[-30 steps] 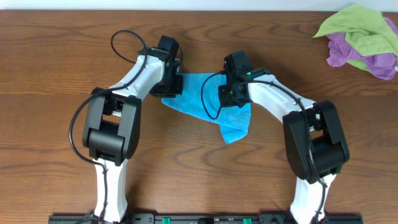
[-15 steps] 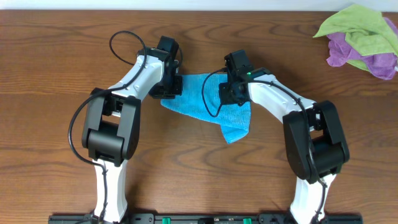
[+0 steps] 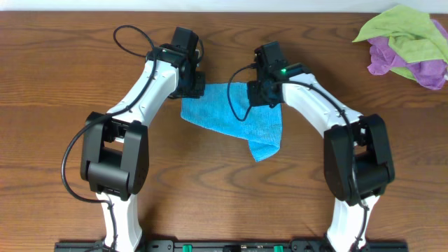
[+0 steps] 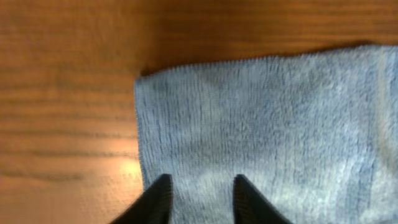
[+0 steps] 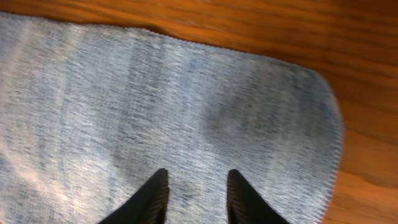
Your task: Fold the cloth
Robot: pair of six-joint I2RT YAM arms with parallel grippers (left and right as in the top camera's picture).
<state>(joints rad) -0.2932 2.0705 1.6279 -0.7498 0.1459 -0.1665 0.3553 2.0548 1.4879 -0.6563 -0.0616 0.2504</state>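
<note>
The cloth (image 3: 234, 115) was found lying on the table (image 3: 70, 84) between the two arms, its far edge running almost straight from one gripper to the other. Compared with a second before, both arms had been drawn back toward the far side of the table. The left gripper (image 3: 194, 89) was now placed at the cloth's far left corner and the right gripper (image 3: 264, 94) at its far right corner, over the fabric.

In the left wrist view the left gripper (image 4: 198, 190) was seen with its fingers spread. The cloth (image 4: 261, 124) lay flat beneath and showed in the gap, with nothing pinched. The right gripper (image 5: 194, 183) was seen in the same state, fingers parted above the flat cloth (image 5: 155, 99). The fabric had therefore been let go by both, after having been gripped a moment earlier.

From this it was judged that a fold had just been laid down and released. The result was not neat: a pointed flap was left jutting out at the near right, beyond the rest of the shape. Either a further fold or a straightening of that corner was thought to be still needed. The green cloth (image 3: 402, 31) and the purple cloth (image 3: 381, 59) at the far right corner were left untouched, well apart from the work.
</note>
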